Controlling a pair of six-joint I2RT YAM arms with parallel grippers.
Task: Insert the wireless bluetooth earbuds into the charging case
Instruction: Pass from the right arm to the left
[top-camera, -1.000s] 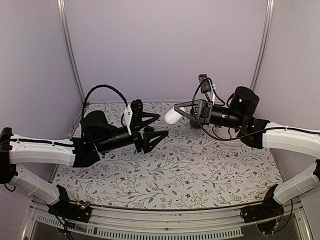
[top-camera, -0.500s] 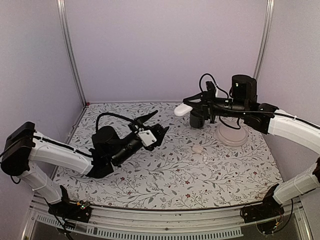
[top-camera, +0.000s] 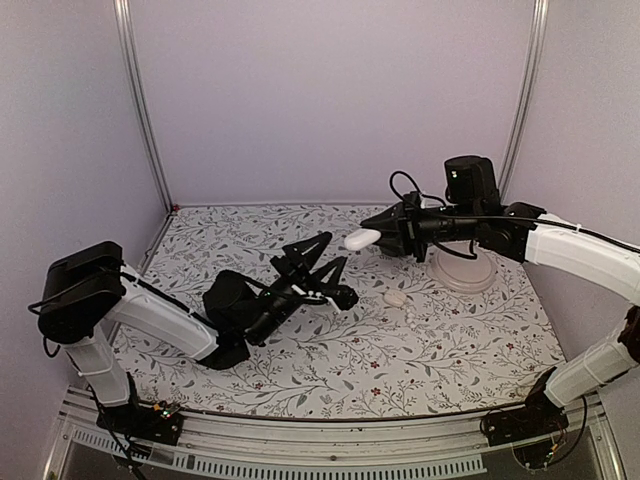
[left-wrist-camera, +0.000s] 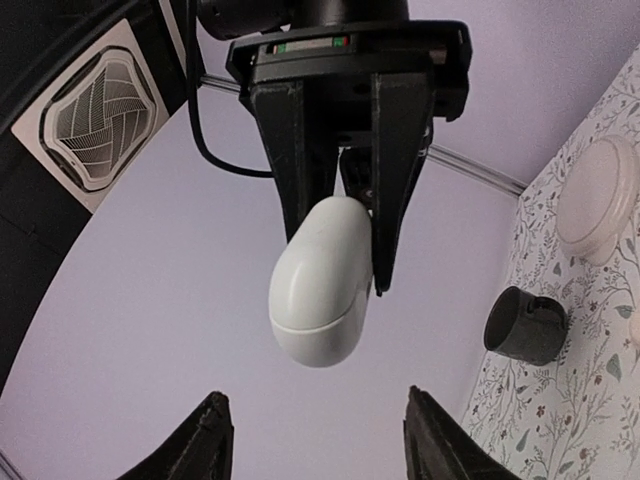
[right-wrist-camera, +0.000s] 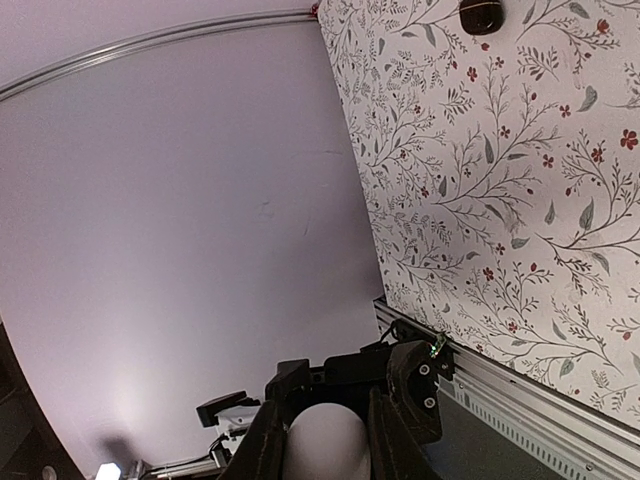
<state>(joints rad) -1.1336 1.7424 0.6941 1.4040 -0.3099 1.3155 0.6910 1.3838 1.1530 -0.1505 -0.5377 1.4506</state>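
Left wrist view: my left gripper (left-wrist-camera: 320, 452) stood about half open and empty, fingertips low in the frame, with the white charging case (left-wrist-camera: 322, 285) centred just above them. My right gripper (top-camera: 374, 236) was clamped on the case's far end, holding it in the air with the lid closed. The earbuds (top-camera: 397, 298) lay on the table (top-camera: 300, 370), centre-right of the top view, below the case. Judgement: the lid must come open first. To do it well, set the left fingers on the free end past the seam only, close gently, and make the right grip firm.
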